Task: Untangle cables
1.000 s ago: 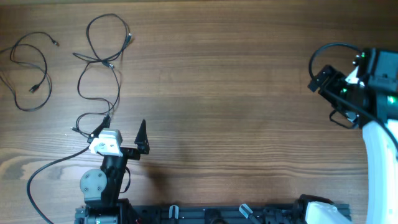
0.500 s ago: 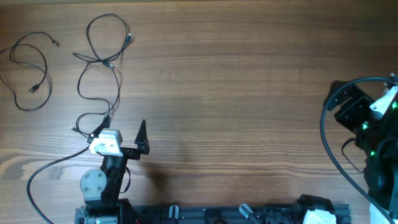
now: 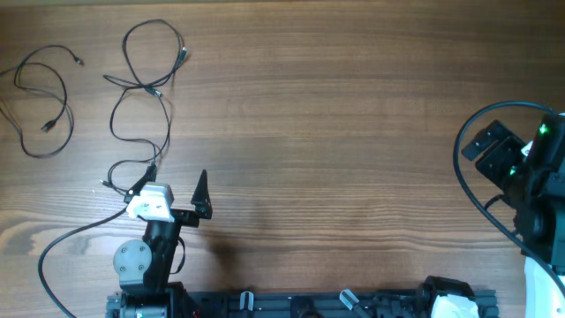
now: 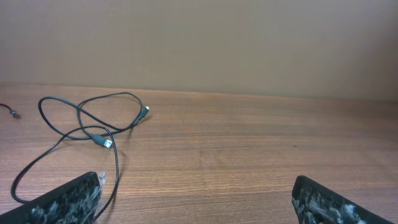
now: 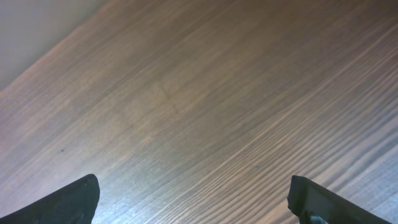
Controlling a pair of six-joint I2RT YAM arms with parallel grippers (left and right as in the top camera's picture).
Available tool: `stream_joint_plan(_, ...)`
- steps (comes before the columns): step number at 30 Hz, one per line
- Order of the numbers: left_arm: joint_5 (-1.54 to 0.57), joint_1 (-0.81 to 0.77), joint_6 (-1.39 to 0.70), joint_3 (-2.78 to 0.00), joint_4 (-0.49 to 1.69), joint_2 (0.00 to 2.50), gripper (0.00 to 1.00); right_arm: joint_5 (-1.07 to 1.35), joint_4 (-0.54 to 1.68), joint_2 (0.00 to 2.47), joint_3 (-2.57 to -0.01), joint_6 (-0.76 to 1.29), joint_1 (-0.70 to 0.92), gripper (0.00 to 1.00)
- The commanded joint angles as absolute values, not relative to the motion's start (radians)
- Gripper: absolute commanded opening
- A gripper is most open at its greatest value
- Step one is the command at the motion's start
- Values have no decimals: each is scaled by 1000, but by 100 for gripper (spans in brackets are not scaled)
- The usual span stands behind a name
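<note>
**A:** Where do our cables lie?

**B:** In the upper left of the overhead view. The long cable lies in crossing loops. A smaller cable sits apart from it at the far left edge. Both rest loose on the desk. We judge the two already parted, though the long one crosses itself.

**A:** And our left gripper?

**B:** It is spread wide and holds nothing. It sits low at the lower left, facing the long cable, whose near end runs just beside it. We judge it is placed to reach in. Whether they touch, we cannot tell.

**A:** And the right gripper?

**B:** It is also spread and empty, over bare wood at the right edge, well apart from the cables.
</note>
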State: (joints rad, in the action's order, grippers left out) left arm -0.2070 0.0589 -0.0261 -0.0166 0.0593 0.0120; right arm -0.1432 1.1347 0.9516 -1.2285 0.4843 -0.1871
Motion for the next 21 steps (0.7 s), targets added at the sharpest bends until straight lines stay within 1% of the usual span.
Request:
stream_joint_plan(1, -216, 54, -4, -6, 56, 7, 100, -208, 1168, 893, -1236, 474, -189, 100)
stream_joint_plan(5, -216, 54, -4, -6, 56, 7, 100, -214, 1176, 759, -1236, 471, -189, 100)
stream_joint_plan(10, -216, 54, -4, -6, 56, 7, 100, -244, 1172, 535, -1236, 467, -189, 100)
stream_joint_plan(15, -216, 54, -4, -6, 56, 7, 100, -247, 1134, 355, -1236, 391, -189, 100)
stream_joint_plan(21, -216, 54, -4, -6, 56, 7, 100, -233, 1187, 257, -1236, 366, -189, 100)
